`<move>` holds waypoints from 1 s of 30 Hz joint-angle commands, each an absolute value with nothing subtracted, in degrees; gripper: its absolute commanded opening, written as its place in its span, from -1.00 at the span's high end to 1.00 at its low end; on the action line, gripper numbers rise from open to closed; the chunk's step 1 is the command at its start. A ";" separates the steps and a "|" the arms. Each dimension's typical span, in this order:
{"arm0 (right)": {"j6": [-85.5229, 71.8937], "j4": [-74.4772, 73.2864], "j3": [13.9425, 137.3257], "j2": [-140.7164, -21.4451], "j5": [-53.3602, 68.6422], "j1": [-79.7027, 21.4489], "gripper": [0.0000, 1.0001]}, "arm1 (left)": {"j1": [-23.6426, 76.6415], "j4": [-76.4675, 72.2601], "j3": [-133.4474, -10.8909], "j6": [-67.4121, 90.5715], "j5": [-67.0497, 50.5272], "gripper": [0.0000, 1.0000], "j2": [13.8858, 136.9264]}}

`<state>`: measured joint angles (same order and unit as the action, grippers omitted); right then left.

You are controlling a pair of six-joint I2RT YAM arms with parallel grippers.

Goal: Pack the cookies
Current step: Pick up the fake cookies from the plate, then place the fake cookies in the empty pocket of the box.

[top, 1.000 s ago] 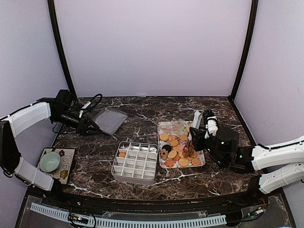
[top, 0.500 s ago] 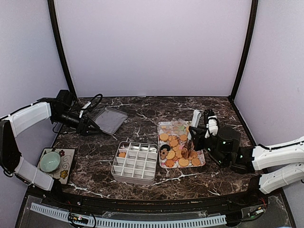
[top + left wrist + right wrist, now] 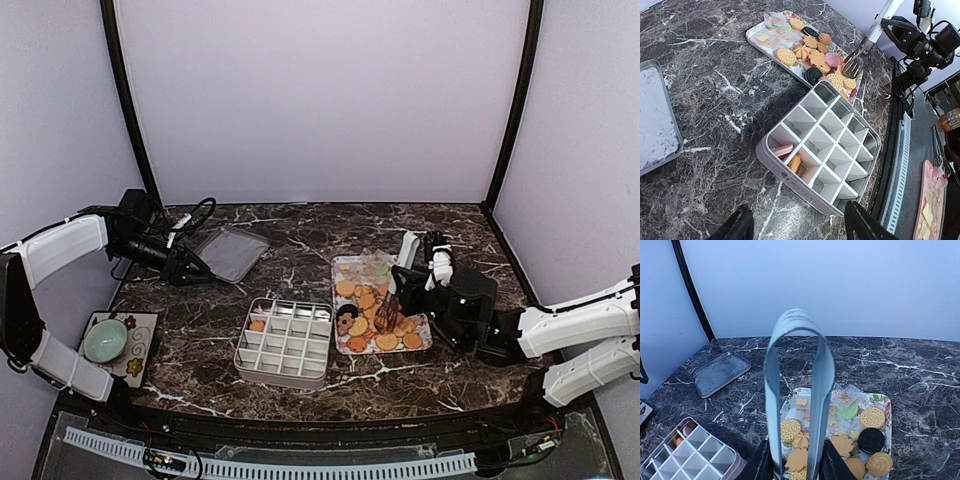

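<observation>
The cookies (image 3: 372, 318) lie heaped on a flower-patterned tray (image 3: 345, 265): round golden ones, a black sandwich round (image 3: 871, 440) and a pink one (image 3: 832, 59). My right gripper (image 3: 408, 283) is shut on metal tongs (image 3: 799, 327), whose arms run down between its fingers (image 3: 832, 462). The forked tong tips (image 3: 853, 68) hang low over the cookies at the tray's near end. A grey divided box (image 3: 285, 342) stands left of the tray, with a pink cookie (image 3: 783, 149) and an orange one (image 3: 795, 162) in two corner cells. My left gripper (image 3: 190, 268) is open and empty, far left.
A flat metal lid (image 3: 232, 252) lies at the back left beside my left gripper. A green bowl (image 3: 105, 340) sits on a flowered mat at the table's front left corner. Clear wrapped sweets (image 3: 847, 402) fill the tray's far end.
My right gripper has shifted slightly left over the tray with the tongs, and the tong tips have moved with it. The left arm has not moved.
</observation>
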<state>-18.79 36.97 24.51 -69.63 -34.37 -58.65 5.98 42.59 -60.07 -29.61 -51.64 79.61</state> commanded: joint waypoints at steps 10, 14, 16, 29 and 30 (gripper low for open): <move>-18.97 46.00 25.09 -69.38 -34.39 -57.48 0.90 | 5.76 44.49 -61.36 -30.50 -53.26 -0.26 79.43; -18.43 45.34 26.10 -67.42 -33.45 -57.48 1.00 | 5.77 44.57 -61.44 -30.52 -53.27 -0.26 79.46; -17.41 44.15 27.10 -66.13 -32.95 -57.48 1.00 | 5.74 44.53 -61.44 -30.51 -53.31 -0.26 79.48; -14.01 37.99 40.99 -69.92 -23.70 -59.58 1.00 | 5.71 44.29 -61.11 -29.85 -52.74 -0.25 79.41; -13.98 37.68 42.14 -71.43 -23.06 -60.25 1.00 | 5.64 44.27 -61.09 -29.88 -52.72 -0.25 79.37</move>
<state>-15.03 36.88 37.30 -67.20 -27.49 -58.30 5.98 43.40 -60.07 -29.58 -51.68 79.61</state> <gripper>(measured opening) 0.233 0.627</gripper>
